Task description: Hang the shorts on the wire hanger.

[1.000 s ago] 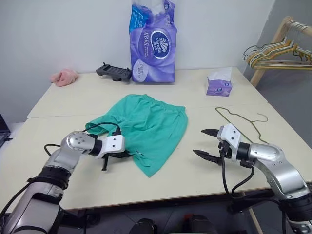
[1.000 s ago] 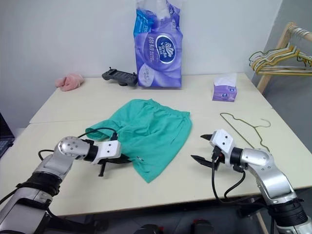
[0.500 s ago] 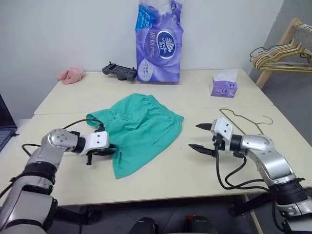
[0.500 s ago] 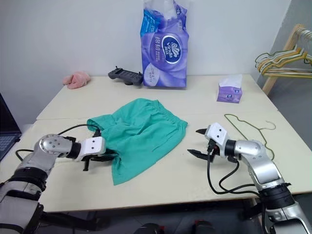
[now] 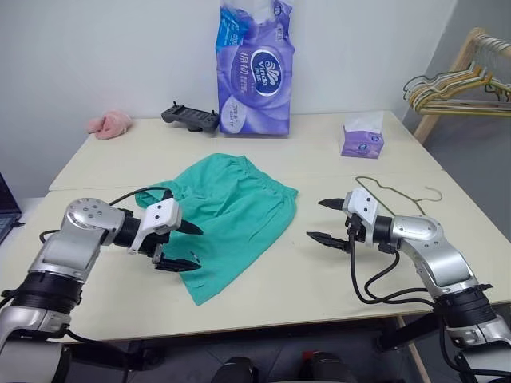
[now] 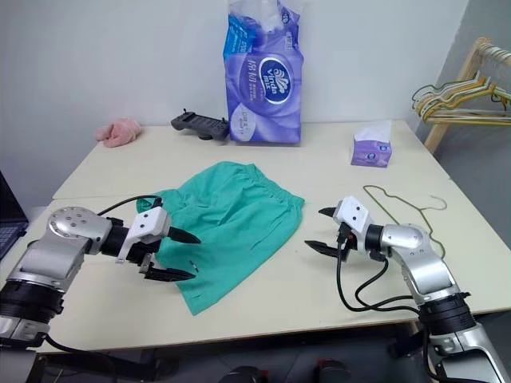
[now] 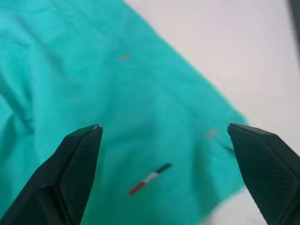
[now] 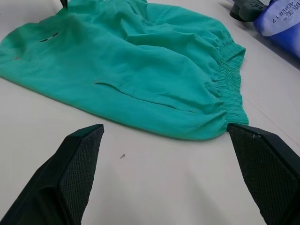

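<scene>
Lying limp on the table, the teal-green soft fabric shorts [image 5: 231, 211] probably handle light and floppy; grip the gathered waistband. Left gripper [image 5: 188, 246] and right gripper [image 5: 326, 220], flanking them, gape empty.

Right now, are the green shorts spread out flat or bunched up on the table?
Mostly spread flat. The shorts lie on the table with one leg stretched toward the near edge; only the elastic waistband is gathered. No gripper holds them.

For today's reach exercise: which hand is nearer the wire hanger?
Right. The right hand hovers just beside the hanger; the left hand is across the table, over the shorts.
</scene>
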Tool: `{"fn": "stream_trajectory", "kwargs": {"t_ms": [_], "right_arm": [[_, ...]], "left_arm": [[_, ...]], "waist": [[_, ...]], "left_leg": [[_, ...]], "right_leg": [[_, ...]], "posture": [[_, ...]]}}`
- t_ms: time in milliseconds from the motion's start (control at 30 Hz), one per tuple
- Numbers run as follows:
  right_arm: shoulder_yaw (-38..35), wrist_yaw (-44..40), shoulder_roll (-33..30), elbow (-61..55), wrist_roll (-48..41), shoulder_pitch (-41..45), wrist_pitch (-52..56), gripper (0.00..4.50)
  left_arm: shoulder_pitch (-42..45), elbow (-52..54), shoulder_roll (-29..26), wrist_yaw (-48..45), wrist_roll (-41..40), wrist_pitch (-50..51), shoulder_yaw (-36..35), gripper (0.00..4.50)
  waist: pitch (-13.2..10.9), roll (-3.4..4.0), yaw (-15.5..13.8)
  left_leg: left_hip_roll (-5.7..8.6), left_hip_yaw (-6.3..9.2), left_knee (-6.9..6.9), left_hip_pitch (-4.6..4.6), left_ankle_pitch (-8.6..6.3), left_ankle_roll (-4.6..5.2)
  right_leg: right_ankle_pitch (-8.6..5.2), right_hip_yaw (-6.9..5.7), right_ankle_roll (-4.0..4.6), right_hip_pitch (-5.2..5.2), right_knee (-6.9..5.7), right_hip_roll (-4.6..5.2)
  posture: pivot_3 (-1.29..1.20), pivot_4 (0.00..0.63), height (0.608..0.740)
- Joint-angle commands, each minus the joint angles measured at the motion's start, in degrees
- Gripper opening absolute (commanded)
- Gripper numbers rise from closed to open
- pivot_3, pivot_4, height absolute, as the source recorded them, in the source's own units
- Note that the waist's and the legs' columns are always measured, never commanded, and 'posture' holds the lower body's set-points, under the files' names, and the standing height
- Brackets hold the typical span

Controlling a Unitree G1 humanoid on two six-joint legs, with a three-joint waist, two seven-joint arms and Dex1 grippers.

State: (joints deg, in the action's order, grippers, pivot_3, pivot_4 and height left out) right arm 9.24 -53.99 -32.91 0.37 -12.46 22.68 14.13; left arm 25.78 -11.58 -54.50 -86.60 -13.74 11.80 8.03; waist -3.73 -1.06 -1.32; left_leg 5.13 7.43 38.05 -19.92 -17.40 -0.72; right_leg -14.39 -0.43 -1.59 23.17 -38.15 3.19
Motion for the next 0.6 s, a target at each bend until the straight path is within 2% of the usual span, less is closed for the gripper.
{"fn": "stream_trajectory", "kwargs": {"t_ms": [33,167,300,433,600], "right_arm": [[-0.7,2.6,2.6,4.5,0.8,5.0,1.1,4.5],[-1.0,8.2,7.3,16.8,3.6,12.0,2.8,4.5],[-1.3,11.1,10.9,30.0,5.4,19.5,2.4,4.5],[-1.7,12.3,13.5,41.5,6.6,25.0,-0.2,4.5],[-2.8,12.1,17.3,52.7,7.2,30.9,-2.9,4.5]], "left_arm": [[5.5,-1.2,4.8,8.7,-0.8,1.8,-3.9,4.46],[5.7,1.3,13.2,20.3,-1.3,5.3,-6.2,4.46],[-2.7,9.4,20.1,28.4,-1.6,6.3,-6.1,4.46],[-7.9,14.2,24.4,33.6,-1.5,8.3,-5.2,4.46],[-10.0,15.7,27.9,40.8,-0.9,8.3,-6.2,4.46]], "waist": [[0.0,0.0,-0.1],[0.1,-0.08,-0.1],[0.1,-0.05,0.7],[0.1,-0.06,1.3],[0.1,-0.05,1.3]], "left_leg": [[0.0,0.0,0.0,0.02,0.0,0.0],[0.03,0.04,0.05,0.02,0.14,-0.24],[0.01,-0.15,-0.09,-0.01,0.14,-0.35],[-0.02,-0.39,-0.11,-0.05,0.12,-0.37],[-0.15,-0.43,-0.09,0.07,0.12,-0.36]], "right_leg": [[0.0,0.0,0.0,-0.02,0.0,0.0],[0.09,0.0,0.15,-0.03,0.01,0.02],[0.1,0.25,0.16,0.15,0.05,0.18],[0.12,0.53,0.2,0.33,0.02,0.18],[0.22,0.58,0.33,0.23,-0.01,0.05]], "posture": [[0.08,0.04,0.74],[0.08,0.036,0.74],[0.08,0.03,0.74],[0.09,0.03,0.74],[0.1,0.033,0.74]]}}
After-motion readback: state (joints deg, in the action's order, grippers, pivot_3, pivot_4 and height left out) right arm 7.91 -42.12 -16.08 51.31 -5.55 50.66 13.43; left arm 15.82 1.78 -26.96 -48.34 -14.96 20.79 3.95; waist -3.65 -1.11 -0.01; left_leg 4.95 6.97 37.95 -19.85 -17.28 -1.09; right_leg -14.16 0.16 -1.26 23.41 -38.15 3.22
